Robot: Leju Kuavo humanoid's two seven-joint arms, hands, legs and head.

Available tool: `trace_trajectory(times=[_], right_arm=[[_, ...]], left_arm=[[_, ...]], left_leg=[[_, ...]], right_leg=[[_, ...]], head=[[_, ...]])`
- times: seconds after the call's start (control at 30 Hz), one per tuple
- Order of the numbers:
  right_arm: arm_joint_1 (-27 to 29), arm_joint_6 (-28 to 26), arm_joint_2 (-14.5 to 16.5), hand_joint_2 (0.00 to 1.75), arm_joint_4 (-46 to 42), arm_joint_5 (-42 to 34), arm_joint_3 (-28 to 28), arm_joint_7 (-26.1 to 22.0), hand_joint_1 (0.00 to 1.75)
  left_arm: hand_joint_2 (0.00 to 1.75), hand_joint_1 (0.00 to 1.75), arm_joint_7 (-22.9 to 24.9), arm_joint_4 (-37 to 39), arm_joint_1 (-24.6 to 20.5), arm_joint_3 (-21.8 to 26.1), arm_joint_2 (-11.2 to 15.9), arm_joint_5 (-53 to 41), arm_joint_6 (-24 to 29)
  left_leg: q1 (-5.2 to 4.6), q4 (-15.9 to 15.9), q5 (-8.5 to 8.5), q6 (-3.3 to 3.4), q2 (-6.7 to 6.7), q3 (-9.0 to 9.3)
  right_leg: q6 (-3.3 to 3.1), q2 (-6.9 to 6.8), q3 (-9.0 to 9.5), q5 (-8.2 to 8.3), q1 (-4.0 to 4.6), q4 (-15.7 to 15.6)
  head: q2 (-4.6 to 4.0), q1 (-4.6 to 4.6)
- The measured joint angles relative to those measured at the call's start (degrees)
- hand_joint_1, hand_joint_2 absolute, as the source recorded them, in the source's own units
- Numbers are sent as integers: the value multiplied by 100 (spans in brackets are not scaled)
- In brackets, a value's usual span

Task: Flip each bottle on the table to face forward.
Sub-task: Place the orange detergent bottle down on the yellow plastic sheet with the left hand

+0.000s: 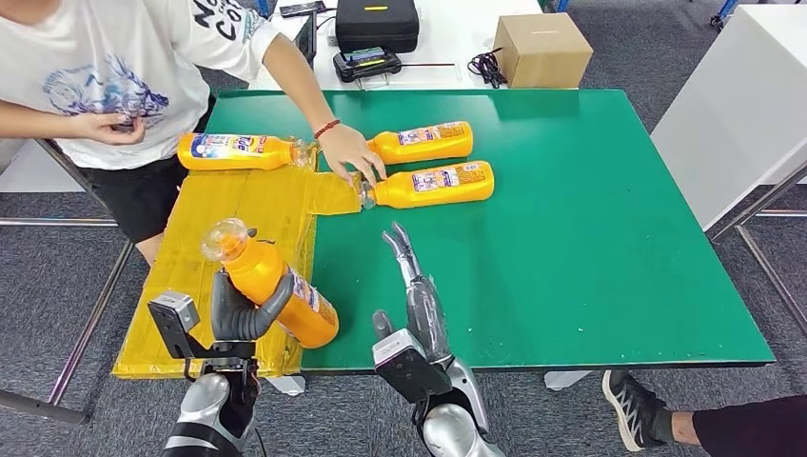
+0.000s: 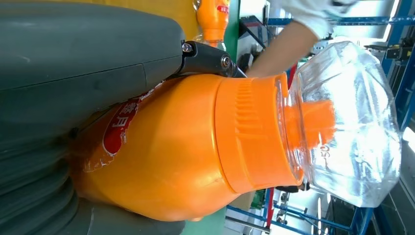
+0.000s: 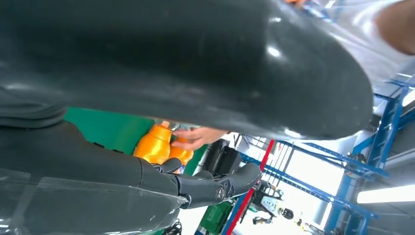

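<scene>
The left hand [image 1: 238,314] grips an orange plastic bottle with a clear cap [image 1: 271,281], tilted above the near-left yellow taped patch [image 1: 238,214] of the green desk [image 1: 571,238]. It should probably keep the grip firm while turning the label forward. The right hand [image 1: 414,286] hovers released, fingers apart, near a person's hand [image 1: 350,152] at three more lying bottles.

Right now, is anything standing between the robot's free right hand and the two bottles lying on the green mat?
No. A person's hand rests between the two lying bottles, at their cap ends, ahead of the open right hand. The mat between is bare.
</scene>
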Motion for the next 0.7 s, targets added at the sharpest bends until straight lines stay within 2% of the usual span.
trace_trajectory(times=[0.2, 0.37, 0.5, 0.6, 0.7], right_arm=[[94, 3, 0, 0, -337, -300, -14, -327, 0], [149, -98, -27, 0, -832, -861, -51, -517, 0], [138, -52, -46, 0, -955, -1219, -128, -564, 0], [114, 33, -46, 0, -985, -1297, -151, -586, 0], [84, 110, -46, 0, -1040, -1321, -158, -552, 0]], left_arm=[[175, 175, -209, 24, -125, 167, 24, -272, 507], [175, 175, -491, 31, -347, 297, 111, -1556, 1519], [175, 175, -416, 85, -515, 316, 243, -3337, 2468], [175, 175, -181, 237, -666, 360, 354, -5451, 3142], [175, 175, -60, 321, -746, 543, 388, -7558, 3306]], left_leg=[[0, 0, 0, 0, 0, 0], [0, 0, 1, 0, 0, 0], [0, 0, 2, 1, 0, 0], [0, 0, 2, 1, -1, 1], [0, 0, 3, 1, 2, 1]], right_leg=[[0, 0, -1, 0, 0, 0], [0, 0, 1, 0, 0, 1], [0, 0, 2, 1, 0, 1], [0, -1, 2, 1, 0, 1], [0, 1, 1, 1, 0, 2]], head=[[0, 0], [0, 1], [0, 1], [0, 0], [0, 1]])
